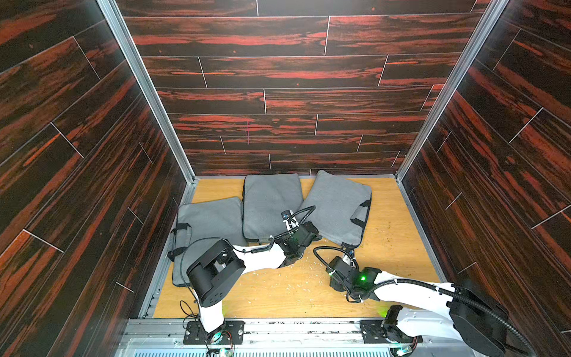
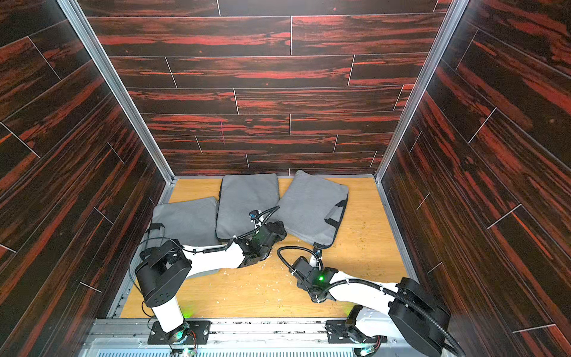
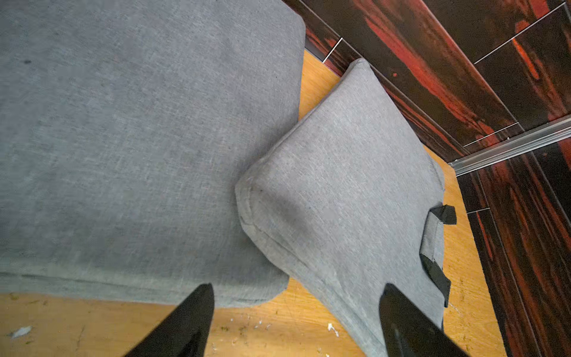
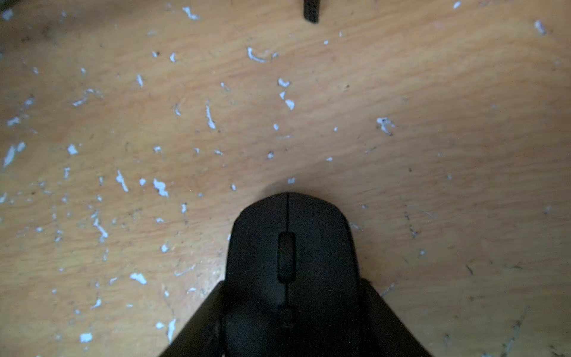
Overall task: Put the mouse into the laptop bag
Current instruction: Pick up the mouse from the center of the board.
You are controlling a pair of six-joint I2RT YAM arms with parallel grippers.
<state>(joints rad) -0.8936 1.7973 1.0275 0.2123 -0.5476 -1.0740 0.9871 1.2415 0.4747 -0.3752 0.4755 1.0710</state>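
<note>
mouse (image 4: 290, 241) on the table (image 4: 432, 154), inside your right gripper (image 4: 293, 282)
its fingers (image 4: 200, 327) flank the mouse closely, clamped or not you can't tell; your left gripper (image 3: 298, 286) gapes empty above the middle laptop bag (image 3: 139, 139) and right laptop bag (image 3: 340, 185)

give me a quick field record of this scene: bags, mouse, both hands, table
bags: three grey fabric laptop bags lying flat at the back of the table; the right one's corner overlaps the middle one
mouse: black computer mouse on the light wooden table, outside every bag
right hand: fingers flank the mouse's sides; firm grip unclear
left hand: open, empty, by the near edges of the middle and right bags
debris: small white scraps scattered on the table
</note>
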